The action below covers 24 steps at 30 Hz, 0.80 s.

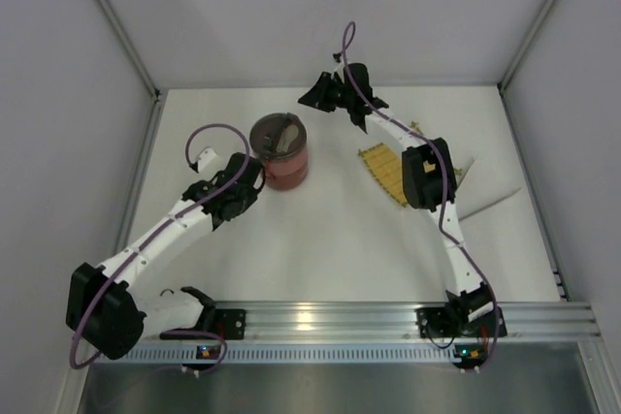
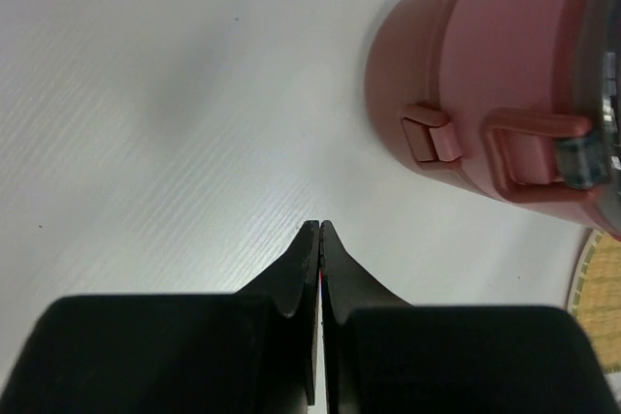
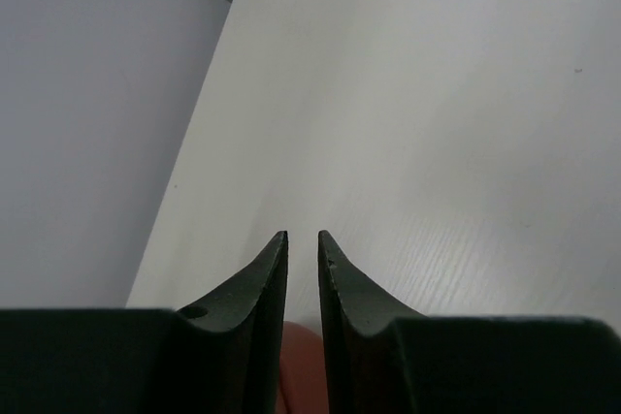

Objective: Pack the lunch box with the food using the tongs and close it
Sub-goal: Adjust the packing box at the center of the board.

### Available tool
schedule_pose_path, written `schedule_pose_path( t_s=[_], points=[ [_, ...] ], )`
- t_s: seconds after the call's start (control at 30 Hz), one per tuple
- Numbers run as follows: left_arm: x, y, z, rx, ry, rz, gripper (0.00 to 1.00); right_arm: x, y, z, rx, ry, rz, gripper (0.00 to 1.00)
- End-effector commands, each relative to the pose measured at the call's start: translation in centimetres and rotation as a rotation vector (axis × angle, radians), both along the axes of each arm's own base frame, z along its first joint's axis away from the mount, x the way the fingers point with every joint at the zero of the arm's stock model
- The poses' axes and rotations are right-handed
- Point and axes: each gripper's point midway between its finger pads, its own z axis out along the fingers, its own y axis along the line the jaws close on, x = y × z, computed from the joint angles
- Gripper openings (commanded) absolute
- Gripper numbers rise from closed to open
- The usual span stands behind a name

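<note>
The lunch box (image 1: 279, 150) stands upright on the white table (image 1: 330, 259), a dark-red round stack with a lid on top and a small latch and side handle facing the left arm. The left pincer (image 2: 319, 230) hovers well above the table beside it, its two black fingers pressed tight together and pinching nothing. From that pincer the lunch box is just ahead and off to the right, close but not touching, with bare table in front of the tips. The right pincer (image 3: 303, 238) is up near the back of the table, beyond the lunch box and close to it, pointing toward the far corner where the wall meets the table. Its fingers stand a narrow slit apart with nothing between the tips. A reddish blur shows low in the gap near its palm, and I cannot tell what that is. A yellow woven mat (image 1: 380, 167) lies behind this pincer, partly under the right arm's forearm, and its edge also peeks in at the far right of the left pincer's view.
</note>
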Motion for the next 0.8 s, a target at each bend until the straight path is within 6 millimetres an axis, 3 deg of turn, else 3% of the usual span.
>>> schedule_pose_path(
  t_s=[0.0,0.23,0.3,0.33,0.5,0.77],
  points=[
    [1.5,-0.7,-0.8,-0.069,-0.055,0.079,0.0,0.4,1.0,2.4,0.134,-0.06,0.053,0.17],
    [2.9,-2.0,-4.9,-0.106,-0.012,0.126,0.0,-0.1,2.0,-0.2,0.23,0.011,0.096,0.17],
    [3.1,-2.0,-5.9,-0.12,-0.018,0.153,0.0,-0.3,2.6,0.3,0.284,0.022,0.122,0.17],
    [3.8,-2.1,-6.0,-0.133,-0.05,0.167,0.0,-0.3,2.8,-0.6,0.293,0.042,0.125,0.17],
    [5.7,-2.3,-5.9,-0.16,-0.134,0.204,0.0,-1.8,3.9,-1.8,0.32,0.1,0.176,0.13],
    [7.9,-3.3,-6.0,-0.19,-0.176,0.226,0.0,-4.9,5.1,-2.4,0.339,0.143,0.252,0.12]
  ],
)
